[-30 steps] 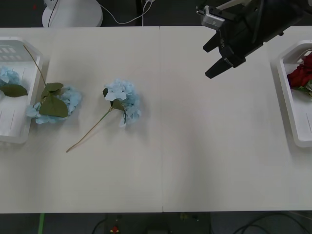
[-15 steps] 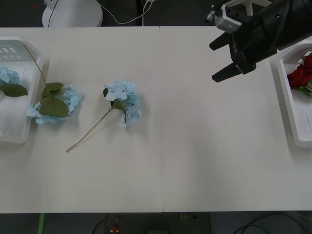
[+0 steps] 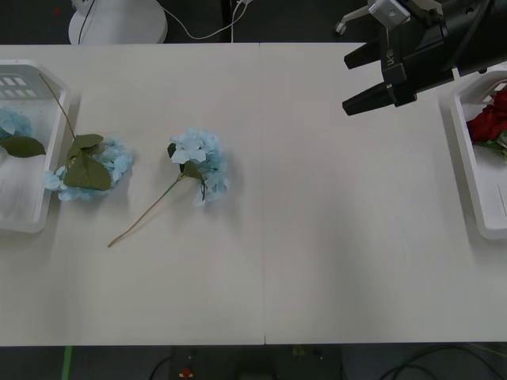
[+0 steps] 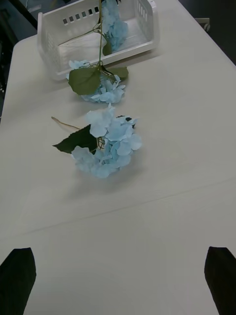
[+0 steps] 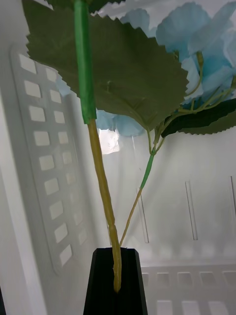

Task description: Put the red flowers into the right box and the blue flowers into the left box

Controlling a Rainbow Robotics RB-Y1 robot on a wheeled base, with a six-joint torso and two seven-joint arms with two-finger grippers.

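A blue flower stem [image 5: 101,162] was pinched by the left gripper [image 5: 117,278] over the left box [image 5: 44,162] — for release. The right gripper [image 3: 355,81] hung spread beside the right box [image 3: 469,170], red flowers [image 3: 489,120] inside.

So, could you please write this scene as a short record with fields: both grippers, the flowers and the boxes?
left gripper: shut on a blue flower stem, over the left box
right gripper: open, empty, above the table beside the right box
blue flowers on table: one lying free, one against the left box rim
red flowers: in the right box
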